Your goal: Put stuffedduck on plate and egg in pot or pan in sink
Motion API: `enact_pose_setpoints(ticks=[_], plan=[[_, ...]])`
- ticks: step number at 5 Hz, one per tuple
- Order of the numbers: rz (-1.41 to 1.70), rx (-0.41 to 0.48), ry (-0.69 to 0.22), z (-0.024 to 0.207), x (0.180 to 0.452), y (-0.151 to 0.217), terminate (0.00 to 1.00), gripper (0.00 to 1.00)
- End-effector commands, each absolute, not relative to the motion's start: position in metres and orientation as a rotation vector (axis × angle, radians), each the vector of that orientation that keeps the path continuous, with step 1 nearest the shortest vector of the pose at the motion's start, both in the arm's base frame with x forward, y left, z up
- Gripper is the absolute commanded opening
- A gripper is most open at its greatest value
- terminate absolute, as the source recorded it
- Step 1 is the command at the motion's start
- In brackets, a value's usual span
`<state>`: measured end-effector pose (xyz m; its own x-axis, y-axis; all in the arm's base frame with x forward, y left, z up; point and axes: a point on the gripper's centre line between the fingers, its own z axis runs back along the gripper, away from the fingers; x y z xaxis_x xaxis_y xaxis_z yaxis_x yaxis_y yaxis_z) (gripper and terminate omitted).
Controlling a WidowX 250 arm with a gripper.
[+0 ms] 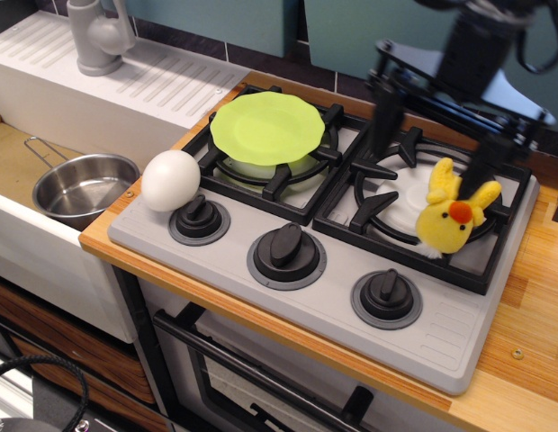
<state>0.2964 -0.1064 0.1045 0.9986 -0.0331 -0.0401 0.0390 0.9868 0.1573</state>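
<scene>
Spread wide and holding nothing, the gripper [432, 148] hangs blurred over the right burner, one finger at about ten o'clock from the stuffedduck [454, 218] and the other just beside its raised wing at one o'clock. That duck sits on the right grate, while the plate [265, 127] rests on the left burner at its nine o'clock; the egg [170, 180] stands at the stove's left edge, with the pot or pan [84, 188] at its nine o'clock down in the sink [13, 157]

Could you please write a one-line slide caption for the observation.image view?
Open gripper poised over the stuffedduck on the right burner; plate, egg and pot untouched.
</scene>
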Motion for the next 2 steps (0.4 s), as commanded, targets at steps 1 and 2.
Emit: enact_pose_setpoints(ticks=[1, 2], plan=[[-0.007, 0.107, -0.052, 0.1044, 0.3176, -0.1222, 0.00, 1.00], [-0.008, 0.089, -0.071, 0.0957, 0.3237, -0.1266, 0.00, 1.00]])
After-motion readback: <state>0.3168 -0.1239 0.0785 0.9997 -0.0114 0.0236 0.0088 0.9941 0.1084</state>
